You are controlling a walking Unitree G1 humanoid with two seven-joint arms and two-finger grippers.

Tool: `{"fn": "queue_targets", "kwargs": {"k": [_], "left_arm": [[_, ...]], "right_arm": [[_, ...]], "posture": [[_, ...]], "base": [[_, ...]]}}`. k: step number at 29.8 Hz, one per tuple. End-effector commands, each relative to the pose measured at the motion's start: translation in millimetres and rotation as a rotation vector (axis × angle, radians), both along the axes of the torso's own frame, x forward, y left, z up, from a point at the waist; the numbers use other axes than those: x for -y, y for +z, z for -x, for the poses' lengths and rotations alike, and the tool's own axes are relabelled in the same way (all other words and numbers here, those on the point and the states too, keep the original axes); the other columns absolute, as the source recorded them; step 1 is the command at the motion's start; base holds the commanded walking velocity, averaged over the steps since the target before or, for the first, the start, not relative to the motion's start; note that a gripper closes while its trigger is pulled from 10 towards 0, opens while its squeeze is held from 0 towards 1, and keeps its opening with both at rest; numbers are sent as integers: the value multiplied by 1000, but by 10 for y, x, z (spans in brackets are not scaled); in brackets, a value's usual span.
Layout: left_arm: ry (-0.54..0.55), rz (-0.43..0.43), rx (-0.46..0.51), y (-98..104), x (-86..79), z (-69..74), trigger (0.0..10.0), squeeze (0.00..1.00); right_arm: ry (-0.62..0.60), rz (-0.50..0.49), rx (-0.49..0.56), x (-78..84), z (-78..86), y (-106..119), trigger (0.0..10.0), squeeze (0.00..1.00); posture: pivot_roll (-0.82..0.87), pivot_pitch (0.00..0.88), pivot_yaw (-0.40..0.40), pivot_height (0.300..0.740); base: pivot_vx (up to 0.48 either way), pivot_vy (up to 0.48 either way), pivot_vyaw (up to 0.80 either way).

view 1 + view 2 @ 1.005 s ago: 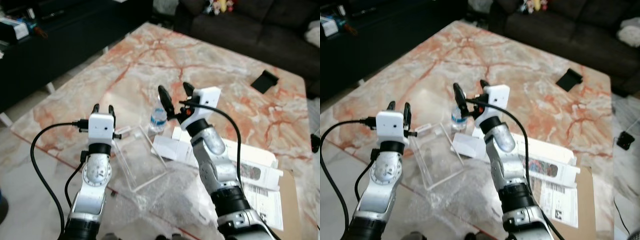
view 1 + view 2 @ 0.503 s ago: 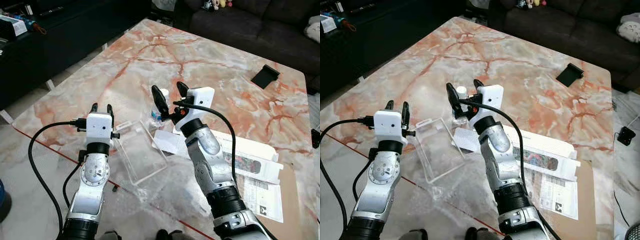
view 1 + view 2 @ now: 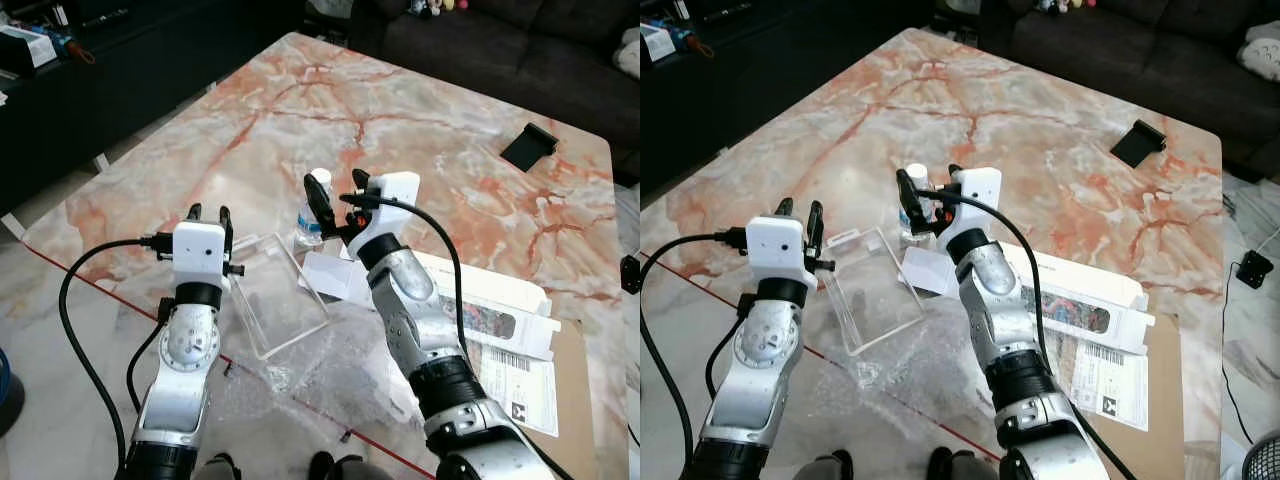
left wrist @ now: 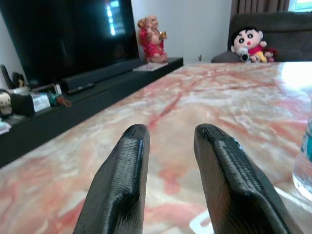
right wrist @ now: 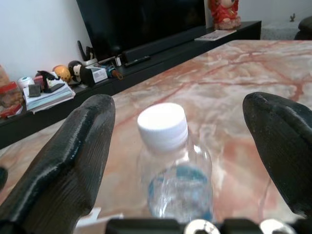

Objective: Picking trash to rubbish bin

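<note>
Since a second ago the right gripper (image 3: pixel 338 200) has been brought forward until the plastic bottle (image 5: pixel 174 165), upright on the marble table (image 3: pixel 430 150), stands between its spread fingers. A clean grasp calls for closing squarely on the body — below the cap. The left gripper (image 3: pixel 208 214), fingers slightly parted and empty, is held raised beside the bottle, to the left of the clear plastic tray (image 3: pixel 275 305).

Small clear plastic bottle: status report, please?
Right gripper open, fingers flank upright small clear plastic bottle. Left gripper open, idle. Nothing blocking.

Marble table (image 3: pixel 420 140), dark sofa (image 3: pixel 500 45), black TV cabinet (image 3: pixel 90 90)
</note>
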State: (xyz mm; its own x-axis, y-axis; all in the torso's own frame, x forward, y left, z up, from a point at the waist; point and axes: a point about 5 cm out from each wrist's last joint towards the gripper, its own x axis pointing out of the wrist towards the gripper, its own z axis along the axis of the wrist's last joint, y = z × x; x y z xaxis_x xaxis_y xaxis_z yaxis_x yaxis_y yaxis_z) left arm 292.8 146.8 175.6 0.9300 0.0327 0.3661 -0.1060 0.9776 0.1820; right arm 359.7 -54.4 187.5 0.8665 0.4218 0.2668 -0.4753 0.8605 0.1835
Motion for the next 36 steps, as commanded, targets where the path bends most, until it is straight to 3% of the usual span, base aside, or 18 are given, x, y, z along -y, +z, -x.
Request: {"fn": "queue_targets", "kwargs": {"k": [1,9,31,32,33,34,36], "left_arm": [[-28,-6,6,34,65,23,10000,0],[-29,-18,-3,36,56,67,10000,0],[-35,-20,-12,54,64,59,10000,0],[-35,-20,-13,54,65,59,10000,0],[-35,-20,-14,52,65,58,10000,0],[-35,-20,-15,51,66,57,10000,0],[-35,-19,-16,49,70,55,10000,0]], "right_arm": [[-13,1,12,5,-37,48,10000,0],[21,-13,49,-94,-98,179,10000,0],[73,73,30,-234,-147,130,10000,0],[76,74,28,-237,-146,123,7020,0],[76,82,25,-238,-146,113,1255,0],[77,84,24,-240,-146,107,0,0],[86,96,14,-251,-144,82,0,0]], "posture": [[100,236,-162,740],[120,230,-166,740],[136,210,-173,740],[136,210,-173,740],[137,209,-174,740],[136,209,-175,740],[136,209,-176,740]], "base": [[0,0,0],[0,0,0],[0,0,0],[0,0,0],[0,0,0],[0,0,0],[0,0,0]]}}
